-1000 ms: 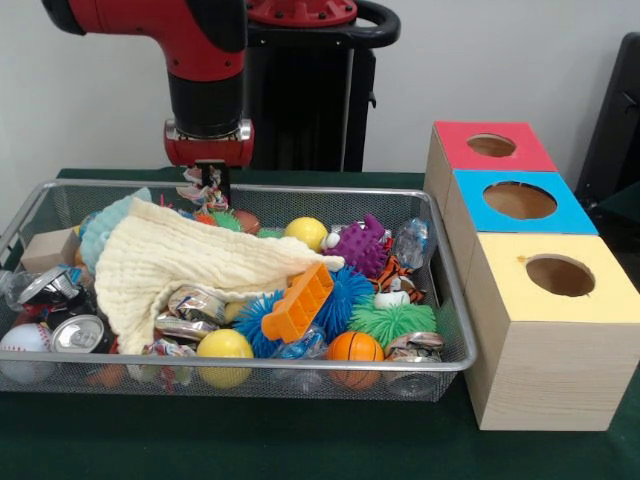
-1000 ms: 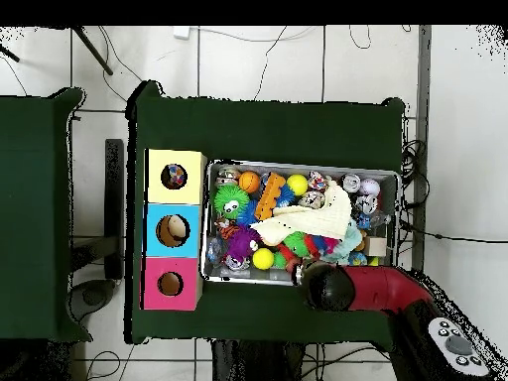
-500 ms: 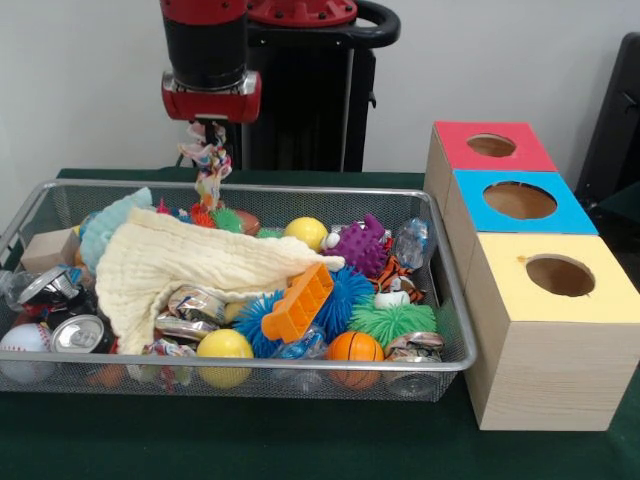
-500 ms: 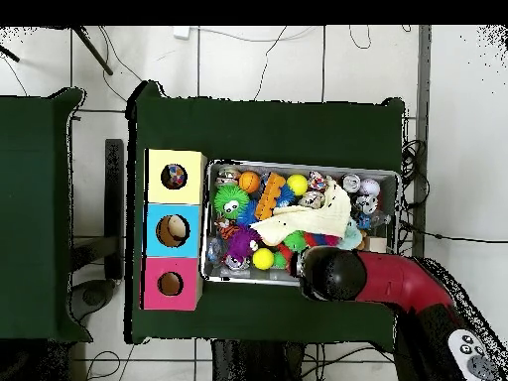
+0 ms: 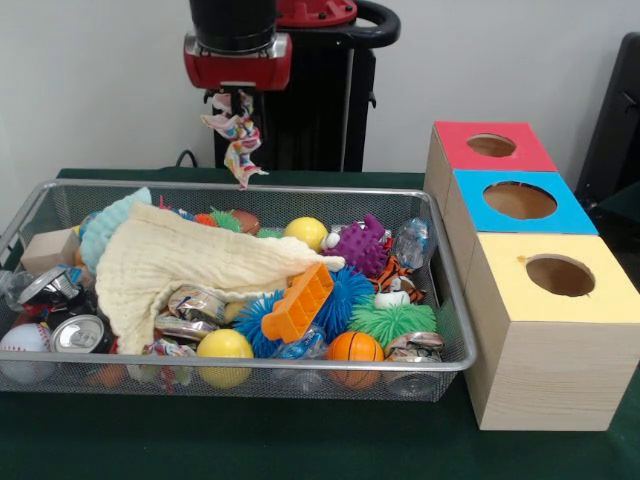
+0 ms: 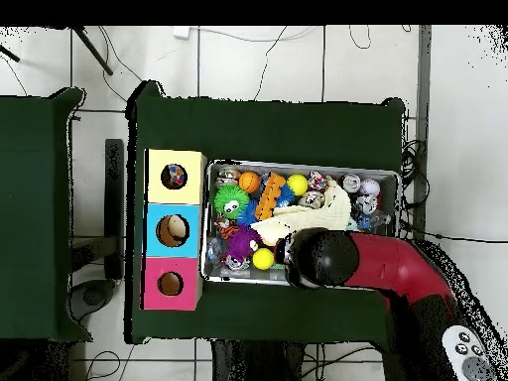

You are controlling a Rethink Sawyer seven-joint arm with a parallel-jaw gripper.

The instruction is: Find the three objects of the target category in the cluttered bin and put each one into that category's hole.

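**Gripper holding a cloth bundle above the bin**

The gripper [image 5: 237,95] has its short dark fingers [image 5: 243,97] closed on the top of a knotted cloth bundle [image 5: 239,138], which hangs free below them with its tail end just above the far rim of the wire mesh bin [image 5: 300,188]. Beneath the fingers lie the cream cloth [image 5: 180,265] and assorted balls. The yellow-topped box [image 5: 548,335] with its round hole [image 5: 559,275] stands close beside the bin's end. In the overhead view the arm [image 6: 327,260] hides the grasp.

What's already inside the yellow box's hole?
In the overhead view, the yellow box's hole shows a patterned cloth bundle inside. Anything beneath it is covered. From the front view, the hole shows only bare inner wall.
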